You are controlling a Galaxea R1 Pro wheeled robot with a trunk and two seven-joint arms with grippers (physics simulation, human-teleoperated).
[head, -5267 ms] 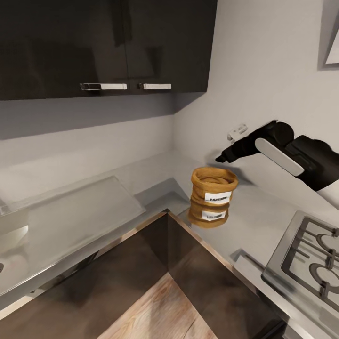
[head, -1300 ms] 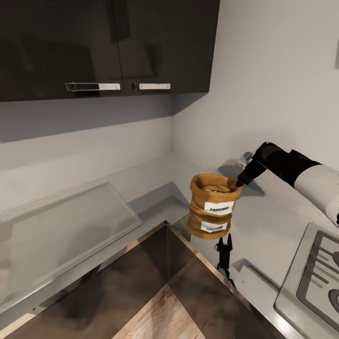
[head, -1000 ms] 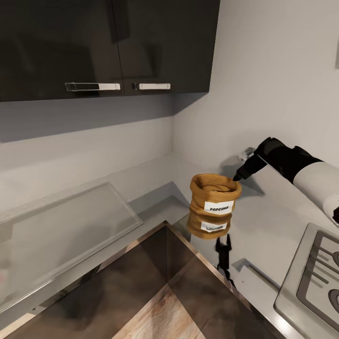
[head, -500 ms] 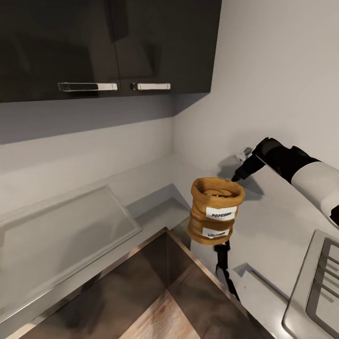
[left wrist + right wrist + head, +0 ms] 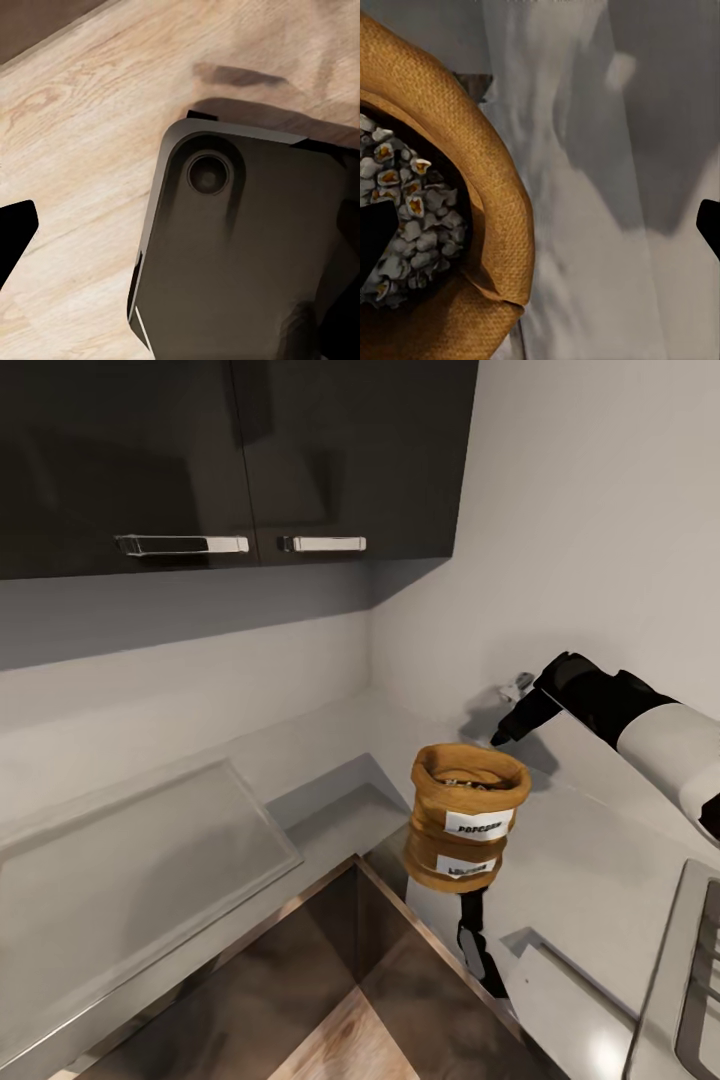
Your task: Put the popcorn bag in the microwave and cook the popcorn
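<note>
The popcorn bag (image 5: pixel 470 806), a squat tan sack with a white POPCORN label, stands upright on the glossy pale grey countertop (image 5: pixel 580 860). My right gripper (image 5: pixel 498 738) hovers just behind and above the bag's far rim, apart from it. In the right wrist view the bag (image 5: pixel 495 195) lies to one side of the open right gripper (image 5: pixel 540 229), and pale popcorn (image 5: pixel 412 217) shows inside its mouth. One fingertip hangs over the mouth, the other over the bare countertop (image 5: pixel 607 285). The left gripper (image 5: pixel 180 232) is open over the wooden floor (image 5: pixel 82 127). The microwave is out of view.
Dark wall cabinets (image 5: pixel 230 450) with steel handles hang above the corner. A flat grey board (image 5: pixel 130 860) lies on the counter at left. A steel hob edge (image 5: pixel 690 960) shows at the lower right. The robot's dark base (image 5: pixel 240 255) sits below the left gripper.
The head camera has shifted, so the bag sits lower and further right in the picture. The right gripper still hovers beside the bag's rim.
</note>
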